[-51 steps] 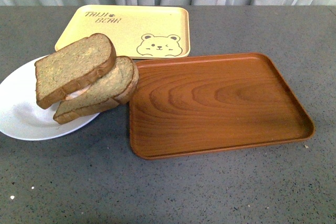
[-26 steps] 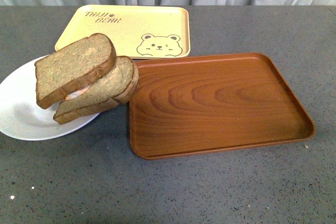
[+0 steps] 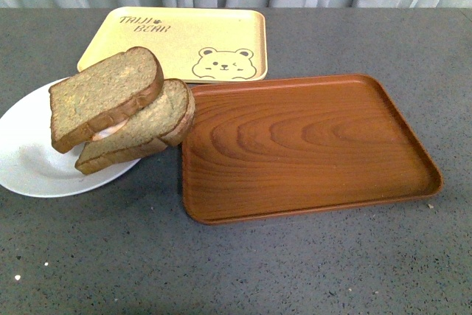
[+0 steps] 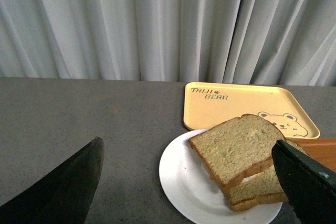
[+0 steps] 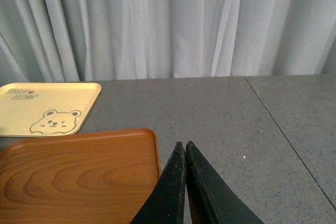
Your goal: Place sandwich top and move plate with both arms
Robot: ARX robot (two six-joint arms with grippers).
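The sandwich top (image 3: 103, 94), a plain brown bread slice, lies tilted on a lower slice (image 3: 144, 130) on the white plate (image 3: 33, 156) at the left. Something pale shows between the two slices. In the left wrist view the top slice (image 4: 236, 148) and plate (image 4: 181, 179) lie ahead. My left gripper (image 4: 189, 179) is open, its dark fingers (image 4: 68, 182) wide apart, above and short of the plate, holding nothing. My right gripper (image 5: 184, 145) is shut and empty, by the wood tray's far right edge. Neither gripper shows in the front view.
A brown wood-grain tray (image 3: 310, 145) lies right of the plate, its near-left rim close to the lower slice. A pale yellow bear-print tray (image 3: 181, 42) sits behind. Grey tabletop (image 3: 243, 271) lies in front; curtains hang behind.
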